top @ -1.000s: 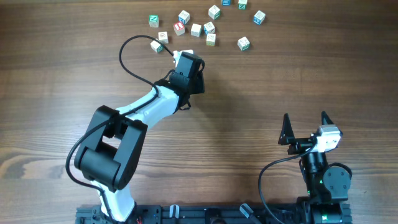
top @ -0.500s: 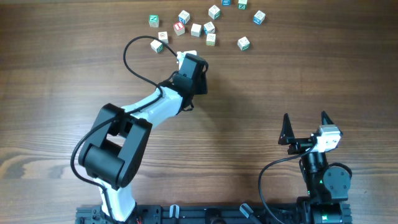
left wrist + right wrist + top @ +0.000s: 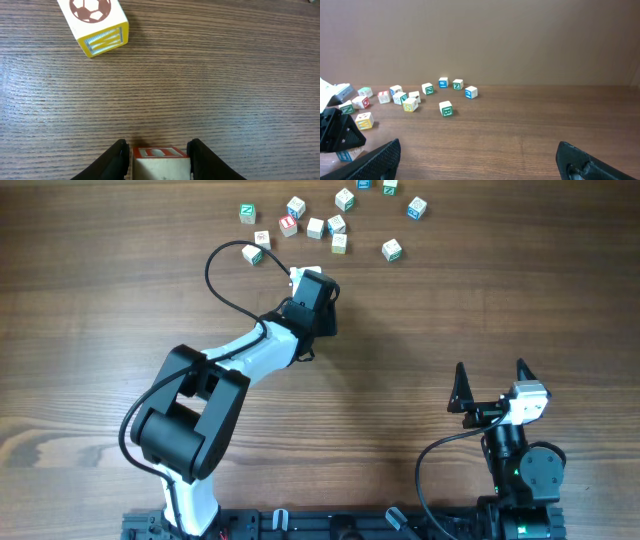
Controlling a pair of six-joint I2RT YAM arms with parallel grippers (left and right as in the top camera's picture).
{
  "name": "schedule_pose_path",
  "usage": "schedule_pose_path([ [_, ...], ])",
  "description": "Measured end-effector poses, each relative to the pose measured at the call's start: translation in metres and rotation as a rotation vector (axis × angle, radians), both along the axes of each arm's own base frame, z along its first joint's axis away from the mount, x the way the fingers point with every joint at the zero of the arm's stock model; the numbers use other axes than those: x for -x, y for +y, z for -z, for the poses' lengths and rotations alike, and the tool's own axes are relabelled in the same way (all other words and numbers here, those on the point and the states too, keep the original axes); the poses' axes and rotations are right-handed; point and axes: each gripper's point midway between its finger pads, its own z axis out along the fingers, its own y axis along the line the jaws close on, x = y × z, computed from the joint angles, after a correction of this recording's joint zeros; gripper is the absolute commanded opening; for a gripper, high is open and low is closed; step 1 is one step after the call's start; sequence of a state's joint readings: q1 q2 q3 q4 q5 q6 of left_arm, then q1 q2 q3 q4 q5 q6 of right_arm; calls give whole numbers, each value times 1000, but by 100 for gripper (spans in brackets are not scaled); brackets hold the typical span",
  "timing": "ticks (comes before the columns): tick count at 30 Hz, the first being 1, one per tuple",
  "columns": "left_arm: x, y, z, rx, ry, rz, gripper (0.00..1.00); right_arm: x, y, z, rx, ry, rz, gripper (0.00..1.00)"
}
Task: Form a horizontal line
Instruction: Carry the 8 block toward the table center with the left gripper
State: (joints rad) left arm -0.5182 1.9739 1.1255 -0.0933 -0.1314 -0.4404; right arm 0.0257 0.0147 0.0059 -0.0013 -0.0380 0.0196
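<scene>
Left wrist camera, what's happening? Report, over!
Left gripper part open around red-marked cube. Right gripper open, idle. Other cubes scattered, no row. Yellow soccer-ball cube ahead, apart.

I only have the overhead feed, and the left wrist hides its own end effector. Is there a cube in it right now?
Observer: Yes. In the left wrist view, the left end effector is part open around a red-marked cube, one finger on each side.
Operator: What lies ahead of it? From above I can't read the faces.
Observer: A yellow-edged cube with a brown soccer ball on top and a pale blue striped panel on its side. It sits well apart from the red-marked one, toward the upper left of that view.
</scene>
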Motion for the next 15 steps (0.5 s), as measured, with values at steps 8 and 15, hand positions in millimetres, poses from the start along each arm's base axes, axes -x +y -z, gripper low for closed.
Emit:
schedule_pose_path([
  [8, 0, 4, 1, -14, -1, -13, 34, 0, 0, 0, 0, 0, 0, 100],
  [15, 0, 4, 1, -18, 0, -15, 33, 0, 0, 0, 0, 0, 0, 100],
])
